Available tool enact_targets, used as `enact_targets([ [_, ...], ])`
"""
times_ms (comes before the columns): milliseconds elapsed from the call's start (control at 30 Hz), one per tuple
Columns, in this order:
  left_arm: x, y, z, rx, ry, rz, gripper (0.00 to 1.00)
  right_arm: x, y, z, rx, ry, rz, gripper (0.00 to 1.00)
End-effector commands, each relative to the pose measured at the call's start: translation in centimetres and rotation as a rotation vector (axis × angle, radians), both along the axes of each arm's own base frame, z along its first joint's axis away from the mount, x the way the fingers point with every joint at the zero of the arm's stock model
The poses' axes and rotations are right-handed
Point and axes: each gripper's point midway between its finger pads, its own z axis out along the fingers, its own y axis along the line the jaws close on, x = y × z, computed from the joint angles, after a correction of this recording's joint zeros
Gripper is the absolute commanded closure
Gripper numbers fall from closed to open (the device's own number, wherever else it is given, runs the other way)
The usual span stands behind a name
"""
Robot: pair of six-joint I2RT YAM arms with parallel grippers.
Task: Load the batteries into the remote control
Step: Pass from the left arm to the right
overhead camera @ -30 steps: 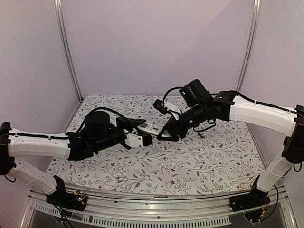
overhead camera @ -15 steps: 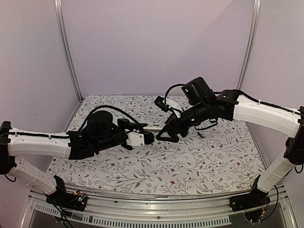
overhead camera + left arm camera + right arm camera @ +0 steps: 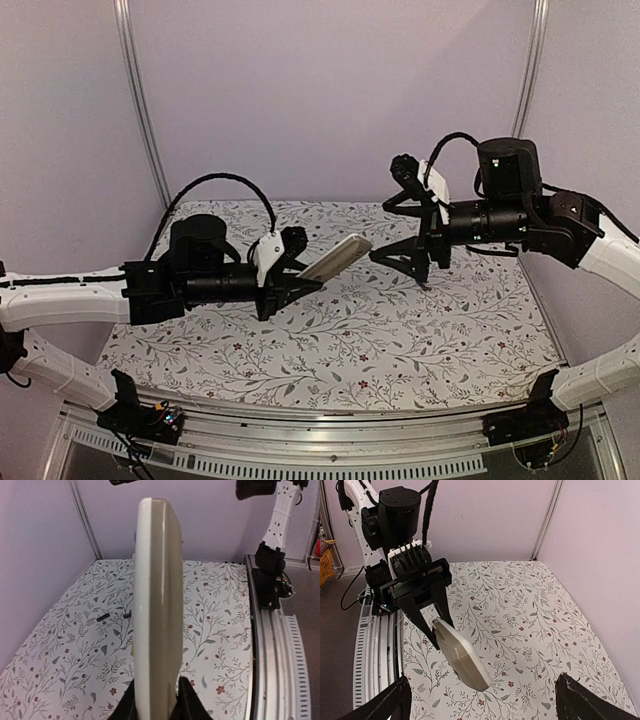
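the remote control (image 3: 335, 258) is off the table (image 3: 400, 330): my left gripper (image 3: 305, 285) pinches its lower end, holding it aloft, while my right gripper (image 3: 402, 232) has let go and spread wide, empty. the batteries (image 3: 103, 616) lie on the table below, not yet loaded.

You have here one remote control (image 3: 335, 258), two batteries (image 3: 103, 616), and two grippers: one left gripper (image 3: 300, 284) and one right gripper (image 3: 402, 262); also one table (image 3: 400, 340).
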Motion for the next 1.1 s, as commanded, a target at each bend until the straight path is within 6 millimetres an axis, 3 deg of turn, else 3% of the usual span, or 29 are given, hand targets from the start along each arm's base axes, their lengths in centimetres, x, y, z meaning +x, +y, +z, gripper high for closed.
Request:
enact_targets([
  [0,-2.4,-0.5,0.7,-0.099,0.311,-0.065,1.0,1.0,-0.5,1.5,0.011,-0.08,-0.06,0.01],
  [133,-2.4,-0.1,0.1,-0.109,0.379,-0.035,1.0,1.7,-0.6,1.5,-0.018,-0.052,-0.097,0.02],
  [233,-2.8,0.0,-0.6,-0.104,0.423,-0.045,1.0,2.1,-0.2,0.2,-0.068,-0.007,-0.104,0.09],
  [300,-3.1,0.0,-0.9,-0.097,0.442,-0.052,1.0,1.3,0.4,-0.6,-0.082,0.027,-0.047,0.11],
  [400,-3.3,0.3,-1.4,-0.08,0.448,-0.05,1.0,-1.4,1.4,-1.4,-0.087,0.072,0.126,0.09],
  [500,-3.7,0.4,-1.4,-0.073,0.439,-0.073,1.0,-1.9,1.8,-2.9,-0.138,0.076,0.19,0.09],
  [867,-3.9,0.2,-2.2,-0.03,0.429,-0.093,1.0,-2.1,3.8,-5.0,-0.182,0.174,0.275,0.49],
  [1067,-3.7,0.3,-1.7,-0.037,0.396,-0.085,1.0,-2.7,4.0,-5.8,-0.194,0.219,0.306,0.53],
])
